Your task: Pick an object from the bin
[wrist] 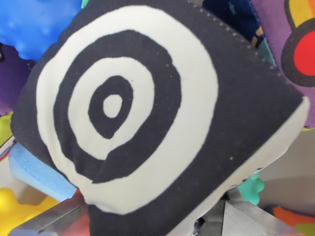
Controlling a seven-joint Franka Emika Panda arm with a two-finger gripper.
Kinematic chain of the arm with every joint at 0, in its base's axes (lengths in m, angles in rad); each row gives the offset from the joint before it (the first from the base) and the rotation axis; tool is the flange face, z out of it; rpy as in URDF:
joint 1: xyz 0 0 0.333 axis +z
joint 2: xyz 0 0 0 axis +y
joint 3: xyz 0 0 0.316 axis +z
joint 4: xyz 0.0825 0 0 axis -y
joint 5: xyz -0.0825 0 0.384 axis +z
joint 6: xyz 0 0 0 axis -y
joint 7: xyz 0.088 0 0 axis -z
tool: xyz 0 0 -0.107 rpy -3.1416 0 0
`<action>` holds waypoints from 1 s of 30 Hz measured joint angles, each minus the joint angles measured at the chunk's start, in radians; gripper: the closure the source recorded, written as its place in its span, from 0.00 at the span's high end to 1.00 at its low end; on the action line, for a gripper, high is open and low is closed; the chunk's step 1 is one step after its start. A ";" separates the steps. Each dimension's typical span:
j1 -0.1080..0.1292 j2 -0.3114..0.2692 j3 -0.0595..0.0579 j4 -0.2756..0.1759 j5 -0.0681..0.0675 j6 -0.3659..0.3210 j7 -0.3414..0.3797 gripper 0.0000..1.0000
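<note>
A soft fabric cube point(147, 113), black with white concentric rings on its face, fills almost the whole wrist view and sits very close to the camera. Its pale side panel shows along the lower right edge. My gripper point(147, 223) is at the bottom of the view. One metal finger point(49, 219) presses the cube's lower left side and the other finger point(241, 219) is at its lower right. The cube's bottom corner is squeezed between them. The cube hides most of the bin below.
Around the cube lie other toys: a blue bumpy toy point(34, 24) top left, purple fabric with a red circle point(302, 54) top right, a light blue block point(34, 172), a yellow toy point(15, 211), and a teal piece point(252, 189).
</note>
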 joint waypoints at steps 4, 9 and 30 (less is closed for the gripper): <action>0.000 -0.001 0.000 0.000 0.000 0.000 0.000 0.00; 0.000 -0.004 0.000 0.000 0.000 -0.002 0.000 0.00; 0.000 -0.105 0.000 0.000 0.000 -0.101 0.000 0.00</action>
